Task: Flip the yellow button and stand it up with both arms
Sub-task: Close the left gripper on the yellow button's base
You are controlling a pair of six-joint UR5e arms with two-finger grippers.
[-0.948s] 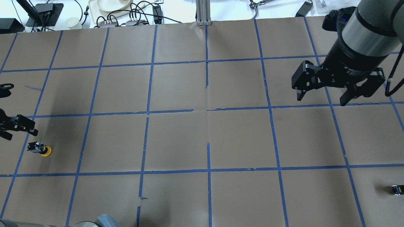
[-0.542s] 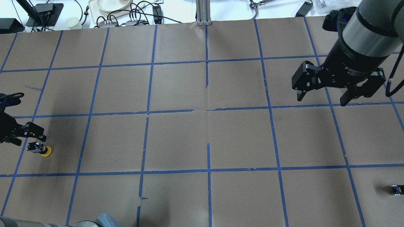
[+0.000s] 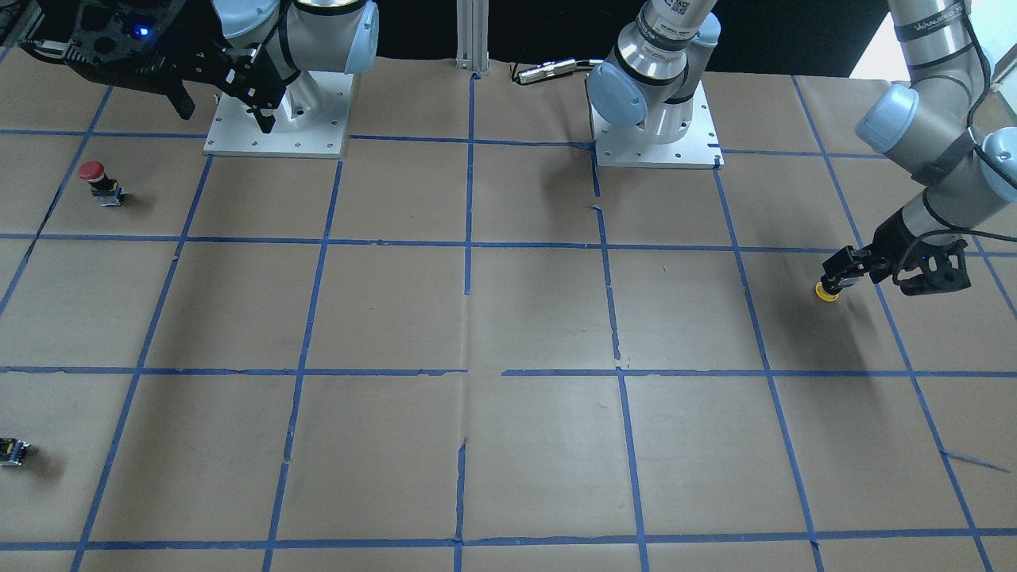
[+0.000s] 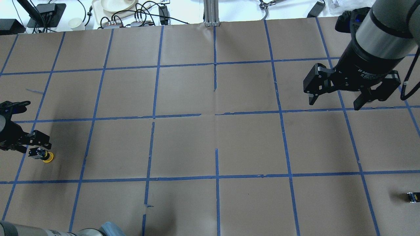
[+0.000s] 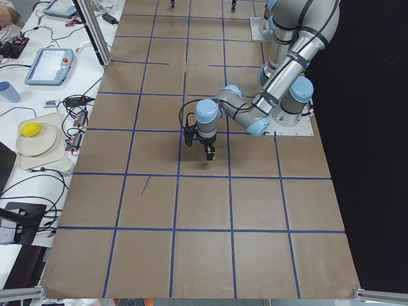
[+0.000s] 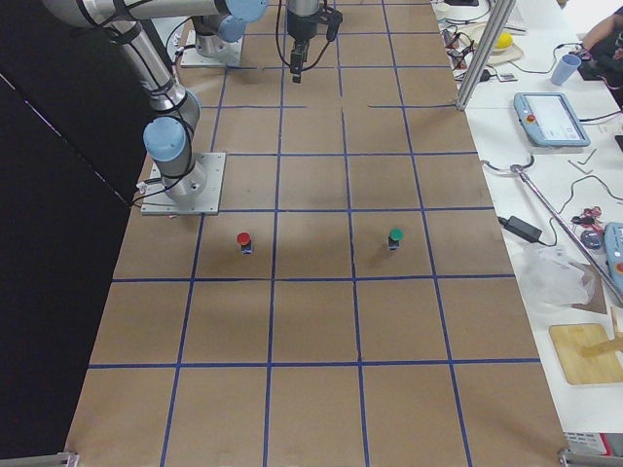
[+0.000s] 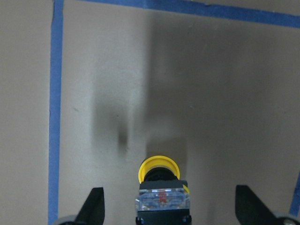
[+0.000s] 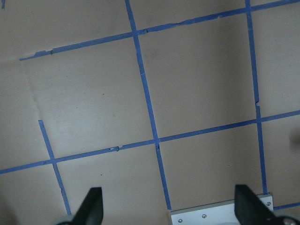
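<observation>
Your left claw has come down toward the yellow button and now sits low over it, where a moment ago it stood a little higher. The right claw has hardly shifted.

The button lies on its side on brown paper marked with a grid of blue tape, near the tabletop's edge on the robot's left. In the overhead view its yellow cap points toward the middle of the tabletop and its dark base block points toward the claw.

From the left wrist camera, the base block sits nearest the lens with the cap beyond it. The two black fingers stand spread wide, one on each side of the button and clear of it, so nothing is gripped.

The right claw hangs high over the far right part of the tabletop, its jaws also spread and empty. Its wrist camera shows only taped paper and a corner of a white base plate.

A red button stands upright well away on the robot's right. A green button stands near it.
</observation>
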